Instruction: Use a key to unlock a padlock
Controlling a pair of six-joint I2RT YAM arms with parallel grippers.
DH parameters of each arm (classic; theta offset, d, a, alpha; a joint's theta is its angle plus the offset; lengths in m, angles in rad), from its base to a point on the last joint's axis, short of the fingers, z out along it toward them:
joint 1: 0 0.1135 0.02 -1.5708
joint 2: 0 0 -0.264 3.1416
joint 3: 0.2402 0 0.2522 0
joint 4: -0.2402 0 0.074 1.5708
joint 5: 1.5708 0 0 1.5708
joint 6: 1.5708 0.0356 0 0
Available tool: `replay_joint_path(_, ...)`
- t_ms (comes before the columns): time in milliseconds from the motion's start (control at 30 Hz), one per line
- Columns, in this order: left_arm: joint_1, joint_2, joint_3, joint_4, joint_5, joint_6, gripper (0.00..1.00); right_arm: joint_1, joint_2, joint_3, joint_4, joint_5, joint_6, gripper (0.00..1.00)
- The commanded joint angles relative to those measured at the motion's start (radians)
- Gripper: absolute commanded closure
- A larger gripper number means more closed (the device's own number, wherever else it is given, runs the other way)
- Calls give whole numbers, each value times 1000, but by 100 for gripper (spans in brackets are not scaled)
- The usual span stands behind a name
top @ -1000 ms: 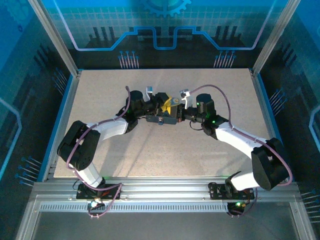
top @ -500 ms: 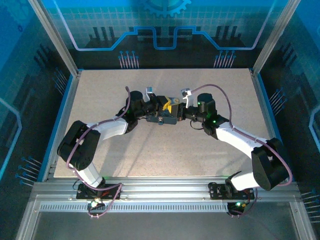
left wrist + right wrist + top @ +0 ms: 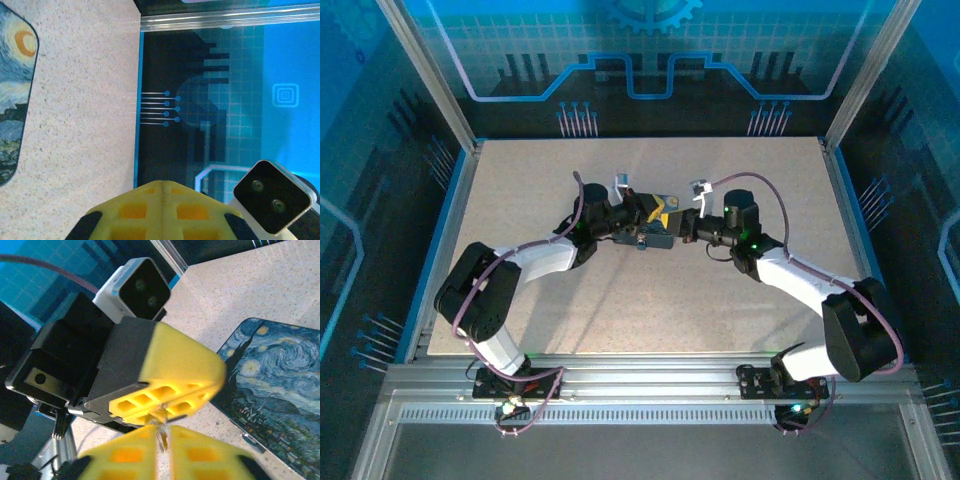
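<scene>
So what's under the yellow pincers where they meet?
The starry-night box lies on the table just below them. A tiny metal bit sits pinched in the left pincer, by the right pincer. The rest is covered, so key or padlock, I can't tell.

Key (image 3: 161,435): thin pale metal sliver, roughly upright, pinched between the yellow fingertips of the left claw. Only a short length sticks out from the pads. Its free end sits between the parting fingertips of the right claw, touching or nearly so; can't tell which. Blurred up close, so no teeth or bow detail.

Padlock (image 3: 640,243): in the top view, just a tiny speck with a pale glint at the near edge of the dark box (image 3: 660,238), mid-tabletop, between the two arms. Too small to read shackle state or orientation.
</scene>
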Motion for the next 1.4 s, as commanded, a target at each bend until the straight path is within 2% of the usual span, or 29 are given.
replay_joint_path(0, -2, -73, -14, 2, -61, 165, 99, -54, -23, -32, 150, -73, 91, 71)
replay_joint_path(133, -23, -117, -19, 5, -119, 299, 100, -70, -9, -39, 252, -142, 174, 56)
replay_joint_path(233, -38, -137, -21, 25, -142, 356, 100, -65, 18, -31, 318, -170, 230, 51)
replay_joint_path(800, -51, -144, -24, 29, -172, 370, 100, 6, 103, 7, 402, -192, 292, 51)
replay_joint_path(1167, -52, -143, -27, 35, -174, 365, 100, 21, 148, 44, 419, -200, 328, 67)
replay_joint_path(1367, -51, -147, -32, 39, -178, 364, 100, 20, 153, 50, 396, -192, 323, 88)
